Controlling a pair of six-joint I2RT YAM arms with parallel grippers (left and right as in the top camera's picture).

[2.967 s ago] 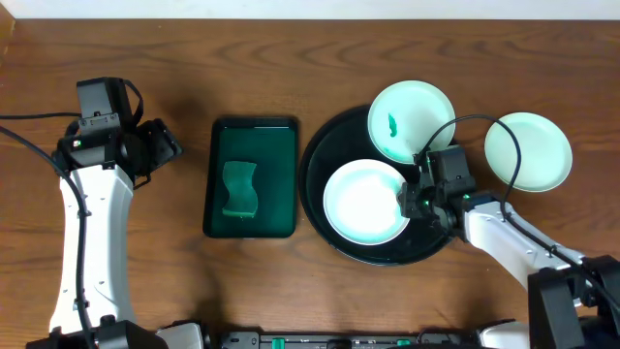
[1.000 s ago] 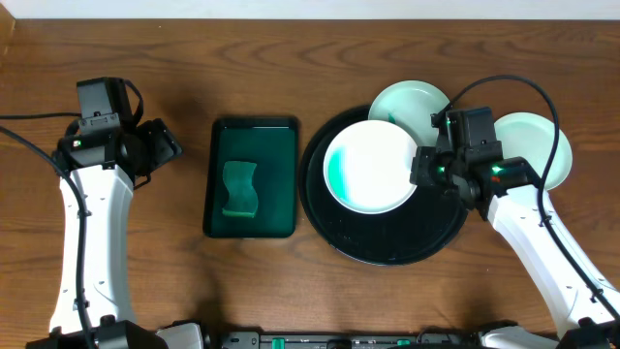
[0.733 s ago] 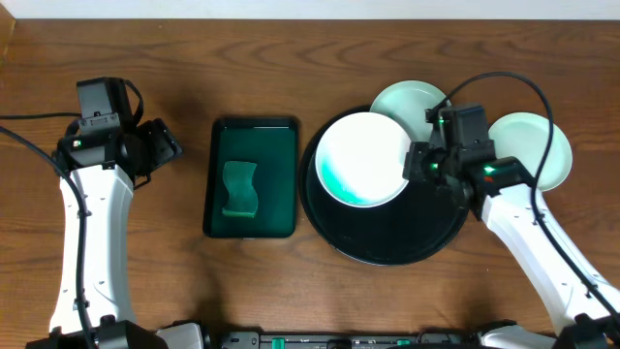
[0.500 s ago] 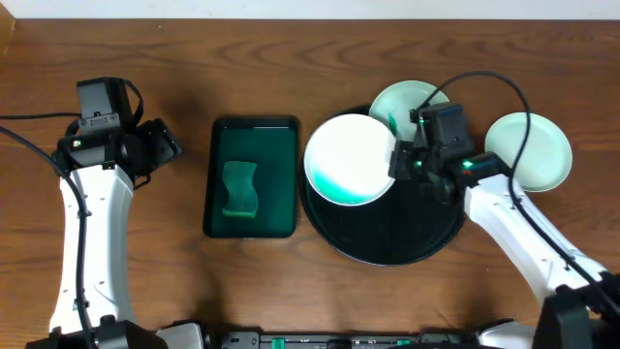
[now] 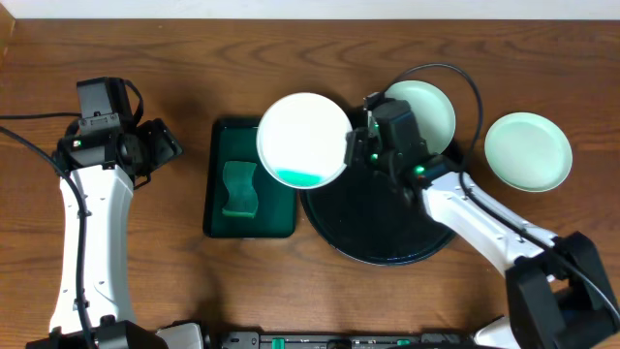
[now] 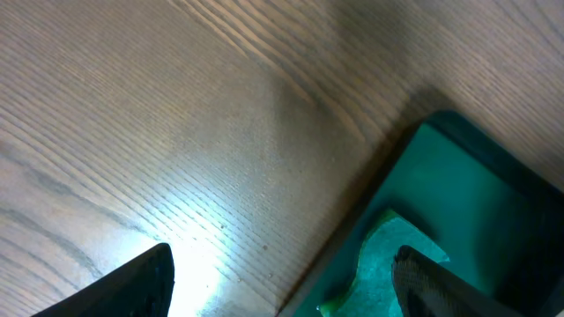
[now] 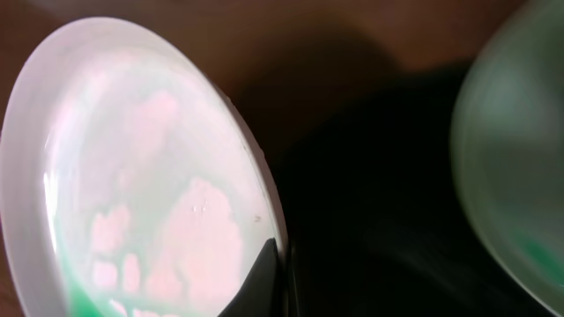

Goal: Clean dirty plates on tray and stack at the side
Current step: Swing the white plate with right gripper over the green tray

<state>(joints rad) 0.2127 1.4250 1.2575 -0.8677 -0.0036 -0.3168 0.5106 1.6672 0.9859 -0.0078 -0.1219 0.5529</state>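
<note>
Plates are found in three places. The held plate (image 5: pixel 303 136) is clamped at its right rim by the right gripper (image 5: pixel 353 150), whose jaws are closed tightly on the edge. In the right wrist view a dark fingertip (image 7: pixel 263 280) is seen pressed against that rim. The held plate is carried off the table with its inner face shown to the overhead camera; how far it is tilted cannot be told. A green smear (image 5: pixel 295 178) is spread along its lower inner edge. Its left part is placed over the upper right corner of the green tray (image 5: pixel 225 145), and its right edge over the left rim of the black tray (image 5: pixel 378 228). Inside the green tray a green sponge (image 5: pixel 239 189) is laid toward the left side, apart from the held plate.

A second plate (image 5: pixel 431 107) is rested at the upper right of the black tray and is partly covered by the right arm. A third plate (image 5: pixel 528 151) is set on the wooden table (image 5: pixel 291 58), to the right of the black tray and apart from it.

The left gripper (image 6: pixel 288 282) is positioned at the left of the table, well apart from the plates, with its jaws spread wide over bare wood. A corner of the green tray and an edge of the sponge are shown just beside it in the left wrist view.
</note>
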